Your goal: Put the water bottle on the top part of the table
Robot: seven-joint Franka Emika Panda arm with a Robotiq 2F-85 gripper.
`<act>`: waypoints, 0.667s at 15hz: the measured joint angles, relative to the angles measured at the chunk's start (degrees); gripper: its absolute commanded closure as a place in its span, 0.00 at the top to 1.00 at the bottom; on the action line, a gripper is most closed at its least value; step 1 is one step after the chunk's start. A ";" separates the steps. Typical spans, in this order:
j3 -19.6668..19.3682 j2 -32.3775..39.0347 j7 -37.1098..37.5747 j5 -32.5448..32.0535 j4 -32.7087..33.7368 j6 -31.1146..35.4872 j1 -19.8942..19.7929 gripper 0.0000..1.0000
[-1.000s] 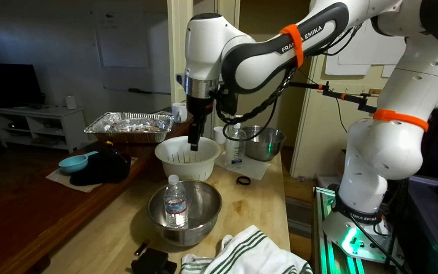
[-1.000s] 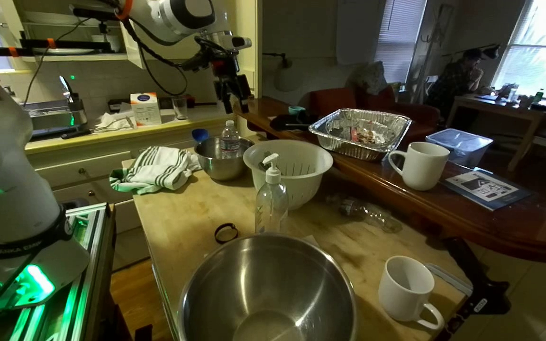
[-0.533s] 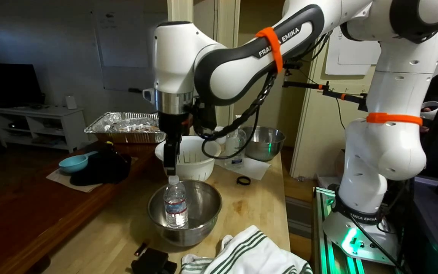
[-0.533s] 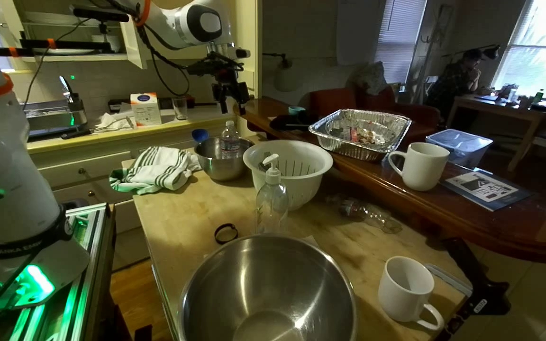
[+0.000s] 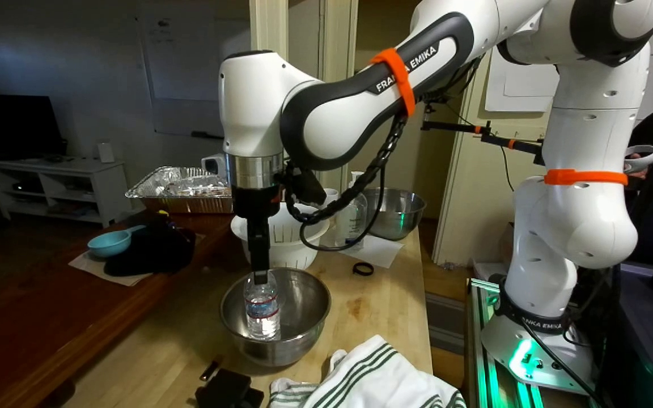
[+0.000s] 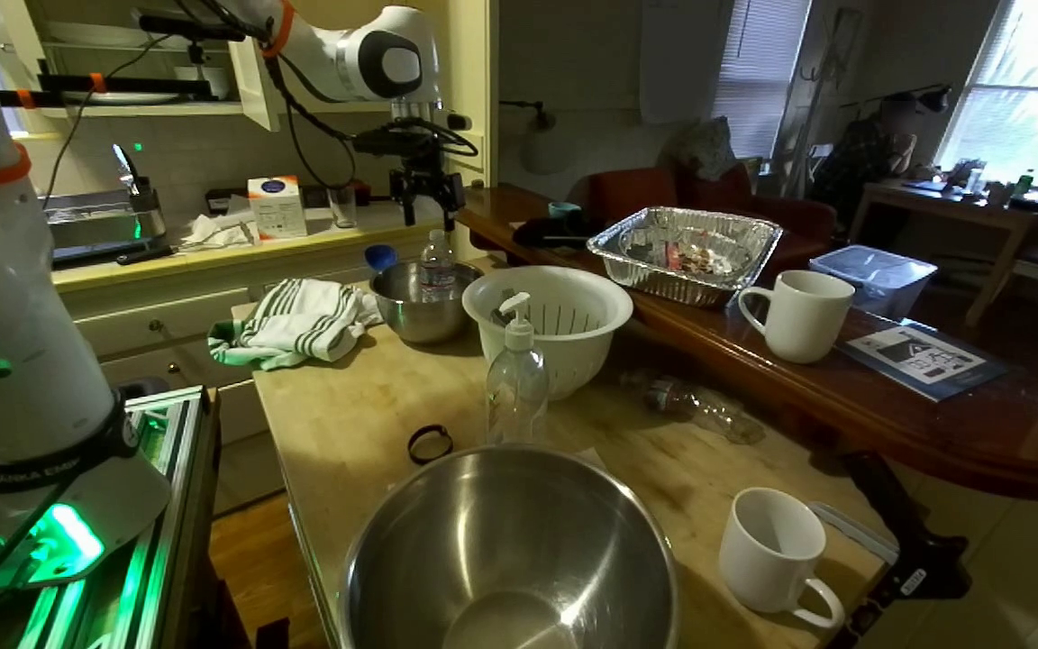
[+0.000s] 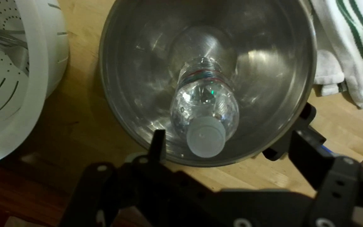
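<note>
I have the tool (image 7: 231,143) pointing down at the top of the water bottle (image 7: 205,104). Its fingers (image 7: 158,145) stand wide apart; in the wrist view the white cap (image 7: 206,137) lies between them, clear of both and closer to the left one. The water bottle stands nearly upright inside the small steel bowl (image 5: 281,354), cap above the rim. That bowl rests on the pale surface of the desk (image 5: 383,300). In an exterior view, I locate the striped towel (image 5: 372,377) at the near right of the bowl, a black object (image 5: 229,391) at the near left, and the white colander (image 5: 298,255) just beyond on the far side. In an exterior view, the dispenser bottle (image 6: 516,397) stands just beside the colander, and a large steel bowl (image 6: 519,523) occupies the near end. The raised dark ledge (image 6: 978,437) at the right carries the foil tray (image 6: 654,278) and a white mug (image 6: 807,315).
</note>
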 measured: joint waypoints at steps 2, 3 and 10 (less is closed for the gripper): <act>-0.10 -0.01 -0.17 0.00 -0.04 -0.07 0.00 0.95; -0.19 -0.01 -0.26 0.01 -0.10 -0.07 -0.01 0.89; -1.27 0.00 -2.09 1.22 -0.86 -0.07 -0.17 0.66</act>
